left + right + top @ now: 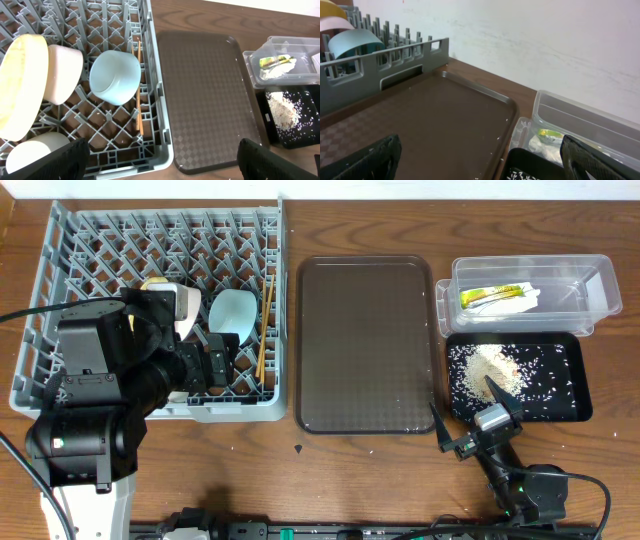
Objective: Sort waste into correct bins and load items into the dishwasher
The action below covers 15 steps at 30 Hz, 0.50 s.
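The grey dishwasher rack [60,270] holds a yellow plate [22,85], a cream-white bowl [62,72], a light blue bowl [235,312], a white cup [30,152] and chopsticks [264,325]. My left gripper [165,167] hangs open and empty over the rack's front right corner. A clear tub [590,280] contains the yellow-green wrapper [490,296] and the tissue [530,298]. Rice grains [530,370] and a beige lump [492,365] lie in the black tray [575,385]. At that tray's near left corner my right gripper [468,412] stands open, holding nothing.
A dark brown serving tray [365,345] lies between the rack and the two bins, with a few stray grains on its right side. A white wall runs along the table's far edge. The left arm's bulk covers the rack's front left part.
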Motion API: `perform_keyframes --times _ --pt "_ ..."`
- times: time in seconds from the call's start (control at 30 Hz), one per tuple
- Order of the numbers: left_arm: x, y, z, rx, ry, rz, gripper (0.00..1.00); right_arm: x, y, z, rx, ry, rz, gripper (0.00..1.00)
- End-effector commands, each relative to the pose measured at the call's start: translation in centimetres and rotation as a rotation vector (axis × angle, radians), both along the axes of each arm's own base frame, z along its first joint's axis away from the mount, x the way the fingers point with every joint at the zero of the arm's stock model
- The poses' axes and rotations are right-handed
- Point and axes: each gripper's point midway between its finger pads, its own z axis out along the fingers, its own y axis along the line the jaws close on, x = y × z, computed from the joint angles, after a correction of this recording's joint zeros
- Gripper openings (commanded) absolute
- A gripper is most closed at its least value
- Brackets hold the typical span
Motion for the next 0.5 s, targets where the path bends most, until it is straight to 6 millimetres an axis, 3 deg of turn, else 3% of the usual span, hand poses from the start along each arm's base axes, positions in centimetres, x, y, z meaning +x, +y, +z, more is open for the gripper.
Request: perform_keyframes --times 0.0,0.17,0.3,0.47 --pt "-0.1 -0.2 0.5 -0.011 -0.012 -0.007 0.94 0.0 -0.1 -0.1 -0.009 -0.004 -0.006 0.99" --pt "-0.1 0.8 0.3 0.050 -0.105 0.040 0.94 0.0 -0.1 0.0 -0.009 -0.004 -0.006 0.99" --pt "0.9 -0.3 0.2 0.045 -0.395 0.008 0.95 0.0 -0.1 -0.1 -0.009 -0.004 -0.006 0.99" --pt "-1.5 0.2 -3.9 0.047 -0.586 0.042 0.95 0.0 -0.1 -0.1 -0.009 -0.004 -0.006 0.99"
